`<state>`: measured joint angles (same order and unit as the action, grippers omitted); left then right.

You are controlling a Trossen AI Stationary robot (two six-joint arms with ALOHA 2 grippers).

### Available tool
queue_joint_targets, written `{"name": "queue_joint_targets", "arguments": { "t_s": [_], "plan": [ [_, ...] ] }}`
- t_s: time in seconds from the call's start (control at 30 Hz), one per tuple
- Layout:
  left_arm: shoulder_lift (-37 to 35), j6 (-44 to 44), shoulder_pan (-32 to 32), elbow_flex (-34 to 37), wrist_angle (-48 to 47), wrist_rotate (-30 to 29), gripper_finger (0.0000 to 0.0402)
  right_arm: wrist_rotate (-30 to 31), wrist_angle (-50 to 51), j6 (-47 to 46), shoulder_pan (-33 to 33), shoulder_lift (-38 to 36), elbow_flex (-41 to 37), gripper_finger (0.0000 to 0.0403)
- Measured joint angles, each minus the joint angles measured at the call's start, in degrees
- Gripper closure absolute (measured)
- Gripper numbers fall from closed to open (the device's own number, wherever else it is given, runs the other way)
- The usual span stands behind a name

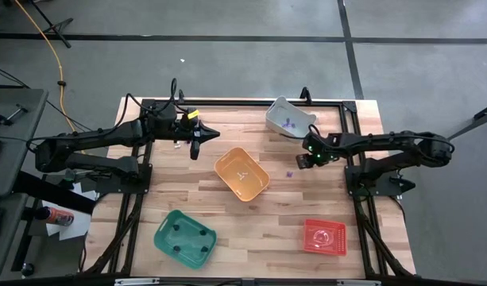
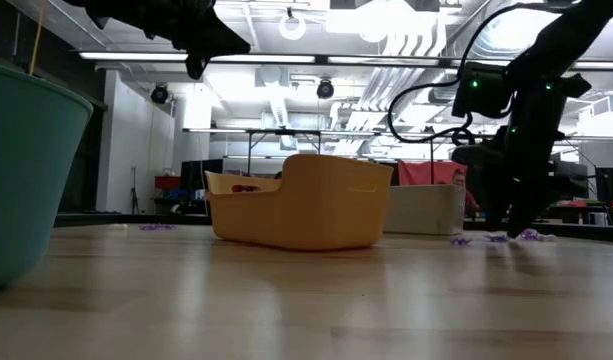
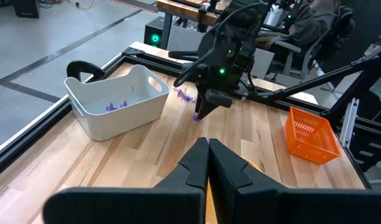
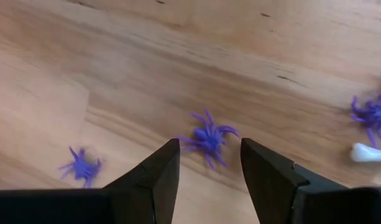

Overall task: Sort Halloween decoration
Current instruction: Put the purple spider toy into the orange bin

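Observation:
My right gripper is open and points steeply down over the table's far right part. A purple spider trinket lies on the wood just past its fingertips, in line with the gap and untouched. Two more purple spiders and a whitish trinket lie nearby. One purple trinket shows on the table beside the gripper. The grey bin holds purple trinkets. A whitish trinket lies in the orange bin. My left gripper waits shut above the table's far left.
A green bin stands at the near left and a red basket at the near right. The orange bin sits mid-table, the grey bin at the far edge just beyond my right gripper. Bare wood lies between the bins.

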<state>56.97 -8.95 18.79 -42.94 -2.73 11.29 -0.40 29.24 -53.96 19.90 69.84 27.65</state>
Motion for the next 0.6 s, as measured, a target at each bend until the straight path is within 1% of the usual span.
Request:
{"name": "queue_joint_targets", "arguments": {
  "t_s": [0.17,0.23,0.33,0.5,0.53,0.6],
  "plan": [
    [0.0,0.0,0.0,0.0,0.0,0.0,0.0402,0.8,-1.9,-2.3,0.0,0.4,-1.4,0.0239],
    [0.0,-0.4,0.0,0.0,0.0,0.0,0.0402,1.0,-2.1,-2.6,0.0,1.1,-1.5,0.0248],
    [0.0,-1.0,0.0,0.0,0.0,0.0,0.0401,1.5,-2.1,-1.7,0.0,1.7,-1.5,0.0282],
    [0.0,-1.0,0.0,0.0,0.0,0.0,0.0401,1.4,-3.0,2.1,0.0,1.4,-1.4,0.0383],
    [0.0,-1.0,0.0,0.0,0.0,0.0,0.0401,1.1,-3.6,3.4,0.0,1.3,-1.1,0.0392],
    [0.0,-1.0,0.0,0.0,-0.1,0.0,0.0402,0.5,-3.2,5.7,0.0,0.2,-0.1,0.0388]
  ]
}}
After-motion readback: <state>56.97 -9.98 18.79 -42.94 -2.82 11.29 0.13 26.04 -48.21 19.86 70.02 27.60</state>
